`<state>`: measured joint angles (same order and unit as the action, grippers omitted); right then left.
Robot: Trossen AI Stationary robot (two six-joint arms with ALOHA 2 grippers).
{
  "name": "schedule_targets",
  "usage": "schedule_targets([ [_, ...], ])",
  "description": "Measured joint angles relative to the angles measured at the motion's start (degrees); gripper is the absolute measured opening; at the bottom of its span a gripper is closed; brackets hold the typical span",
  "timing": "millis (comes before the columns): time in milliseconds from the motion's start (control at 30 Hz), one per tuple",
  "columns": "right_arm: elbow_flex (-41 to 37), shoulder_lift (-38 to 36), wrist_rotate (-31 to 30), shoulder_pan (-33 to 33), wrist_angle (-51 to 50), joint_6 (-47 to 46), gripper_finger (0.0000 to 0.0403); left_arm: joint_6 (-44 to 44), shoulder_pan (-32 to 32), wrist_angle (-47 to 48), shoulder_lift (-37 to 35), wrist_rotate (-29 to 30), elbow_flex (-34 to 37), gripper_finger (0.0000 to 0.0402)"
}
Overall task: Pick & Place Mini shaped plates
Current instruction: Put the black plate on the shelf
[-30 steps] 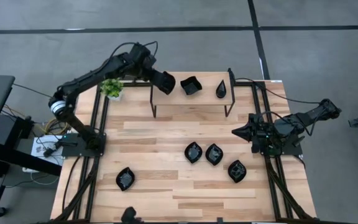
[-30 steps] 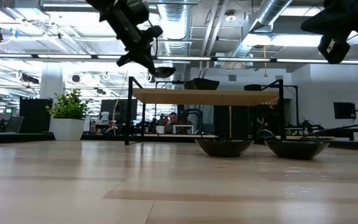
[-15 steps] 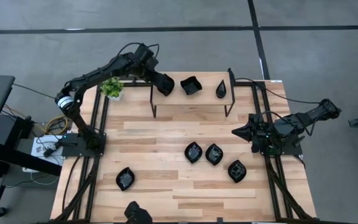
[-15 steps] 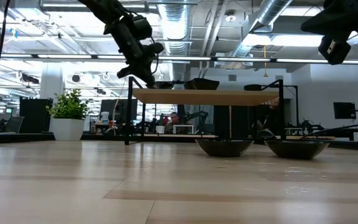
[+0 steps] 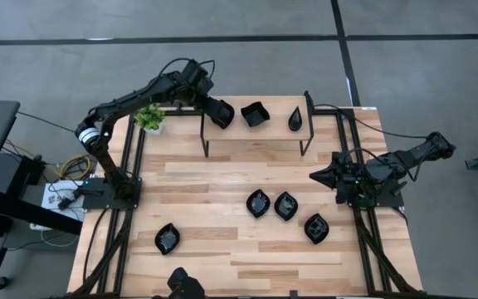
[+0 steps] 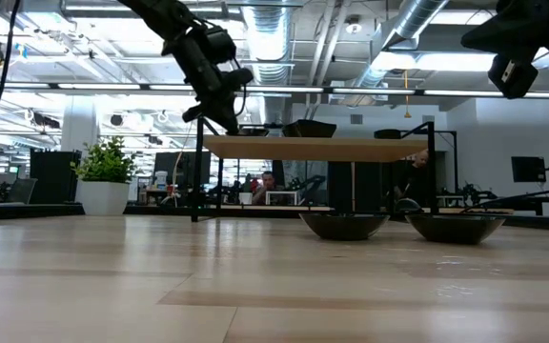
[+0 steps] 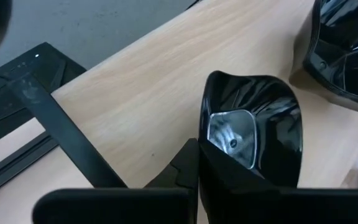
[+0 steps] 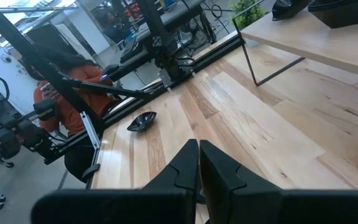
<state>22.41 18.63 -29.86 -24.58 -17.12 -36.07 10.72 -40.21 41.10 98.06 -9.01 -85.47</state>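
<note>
While over shelf [image 5: 256,133] | left gripper [image 5: 221,115] jaws clamp plate [image 7: 253,140] | right gripper [image 5: 318,176] closed, empty

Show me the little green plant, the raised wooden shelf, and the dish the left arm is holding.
Green plant [image 5: 148,116], high view, on its leaves.
Wooden shelf [image 5: 276,129], high view, on a bare stretch of the board.
Held dish [image 7: 272,118], left wrist view, on its glossy inner wall.

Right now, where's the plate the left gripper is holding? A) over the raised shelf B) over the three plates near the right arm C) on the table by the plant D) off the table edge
A: the left gripper, shut on a black plate, is over the raised shelf, beside two other plates.
</note>
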Motion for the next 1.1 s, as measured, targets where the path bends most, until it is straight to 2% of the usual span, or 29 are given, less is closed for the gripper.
schedule_targets([
  [433, 0.0, 0.0, 0.0, 0.0, 0.0, 0.0, 0.0010, -0.2, 0.0, -0.8, -0.1, 0.1, 0.0, 0.0012],
  [800, 0.0, 0.0, 0.0, 0.0, 0.0, 0.0, 0.0010, -1.1, 0.0, -1.4, -0.1, 2.1, 0.0, 0.0089],
  [1100, 0.0, 0.0, 0.0, 0.0, 0.0, 0.0, 0.0010, -1.9, 0.0, -1.8, -3.4, 3.0, 0.0, 0.0104],
])
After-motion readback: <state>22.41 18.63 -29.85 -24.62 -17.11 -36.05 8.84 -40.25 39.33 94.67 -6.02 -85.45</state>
